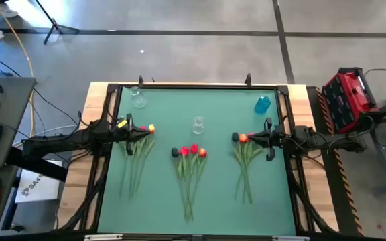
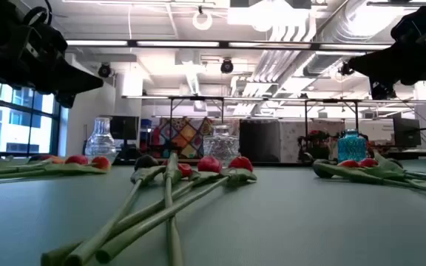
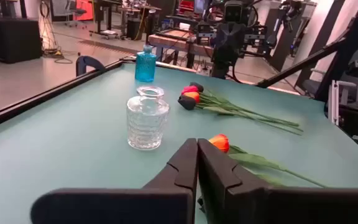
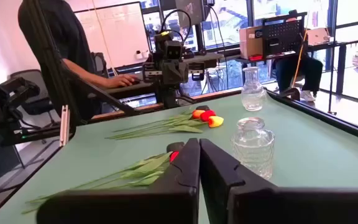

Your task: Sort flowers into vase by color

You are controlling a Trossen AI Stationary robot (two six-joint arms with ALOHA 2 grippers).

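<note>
The tulips lie flat on the green mat in three bunches, heads toward the far edge. The left bunch [image 1: 137, 157] has yellow and red heads. The middle bunch [image 1: 189, 167] has red heads and a dark one. The right bunch [image 1: 245, 164] has red, orange and dark heads [image 3: 190, 97]. My left gripper [image 1: 144, 132] [image 3: 197, 158] is shut and hovers over the left bunch's heads. My right gripper [image 1: 241, 138] [image 4: 199, 158] is shut and hovers over the right bunch's heads. A clear vase [image 1: 198, 124] [image 3: 146, 118] [image 4: 253, 146] stands behind the middle bunch.
A second clear vase [image 1: 137, 97] [image 4: 252, 90] stands near the far left corner. A blue vase [image 1: 263, 104] [image 3: 145, 64] stands near the far right corner. A black frame [image 1: 193, 86] rims the mat. A person [image 4: 61, 50] sits beyond the left side.
</note>
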